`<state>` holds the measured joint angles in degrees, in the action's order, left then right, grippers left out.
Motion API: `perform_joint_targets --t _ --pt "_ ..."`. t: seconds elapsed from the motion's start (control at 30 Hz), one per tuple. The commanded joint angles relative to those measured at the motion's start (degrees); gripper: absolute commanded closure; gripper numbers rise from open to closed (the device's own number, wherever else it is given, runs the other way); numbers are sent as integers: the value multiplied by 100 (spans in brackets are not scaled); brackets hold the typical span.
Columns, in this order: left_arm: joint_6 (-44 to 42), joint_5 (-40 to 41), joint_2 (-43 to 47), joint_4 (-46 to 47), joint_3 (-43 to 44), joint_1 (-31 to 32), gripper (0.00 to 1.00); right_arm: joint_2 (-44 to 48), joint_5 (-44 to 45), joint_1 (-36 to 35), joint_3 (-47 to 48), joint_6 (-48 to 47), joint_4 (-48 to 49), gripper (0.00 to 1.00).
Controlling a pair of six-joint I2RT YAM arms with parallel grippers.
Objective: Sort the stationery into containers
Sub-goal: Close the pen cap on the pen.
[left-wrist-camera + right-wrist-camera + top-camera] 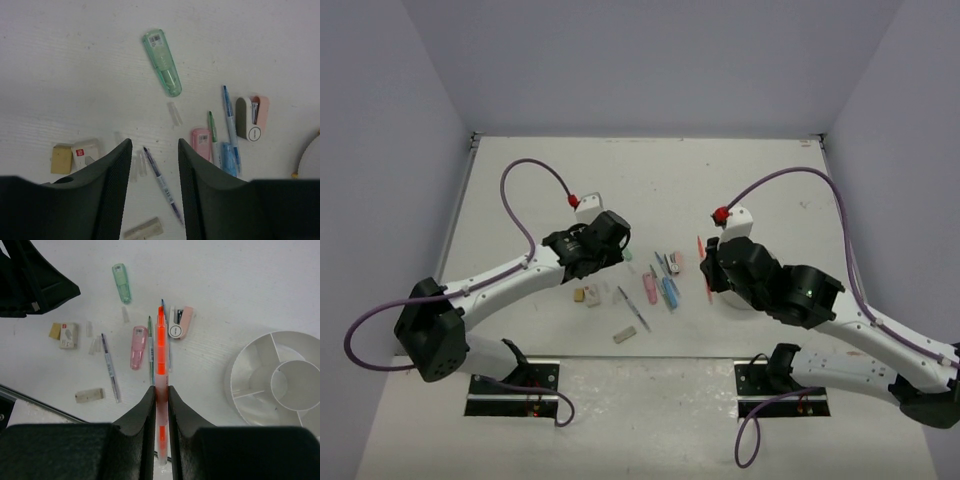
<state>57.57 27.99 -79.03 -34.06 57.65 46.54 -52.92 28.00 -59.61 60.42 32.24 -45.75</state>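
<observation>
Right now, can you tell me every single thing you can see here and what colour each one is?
organizer: one, white, round with dividers, on the right side.
highlighter: one, orange, in the right gripper.
pastel pieces: three; green piece farthest, pink piece and blue piece among the pens.
pens: three; dark pen, green pen, blue pen, mid-table.
stapler: one, pink and grey, beside the blue pen.
blocks: three; tan block and white block side by side, grey block nearest the arms.
clear caps: a few, see-through, scattered mid-table.
table: one, white.
left gripper: black, open, near the green piece.
right gripper: black, shut on the highlighter.
</observation>
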Motion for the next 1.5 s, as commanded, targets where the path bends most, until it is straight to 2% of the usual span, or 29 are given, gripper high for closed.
perform_joint_targets --t 0.0,0.07,0.13,0.23,0.6,1.47 --pt "643 147 -422 -96 166 21 58 -15 328 -24 -214 186 -92 100" --pt "800 189 -673 -339 298 13 59 -88 353 -19 -243 169 -81 100" --pt "887 207 -867 -591 396 13 71 -165 417 -15 -294 168 -57 100" --pt "929 160 -1078 -641 412 20 79 -204 445 -15 -364 151 20 100" --pt "1093 78 -1668 -730 344 13 80 -262 347 14 -494 142 110 100" --pt "1201 -39 -1944 -433 -75 16 78 -544 157 20 -479 104 309 100"
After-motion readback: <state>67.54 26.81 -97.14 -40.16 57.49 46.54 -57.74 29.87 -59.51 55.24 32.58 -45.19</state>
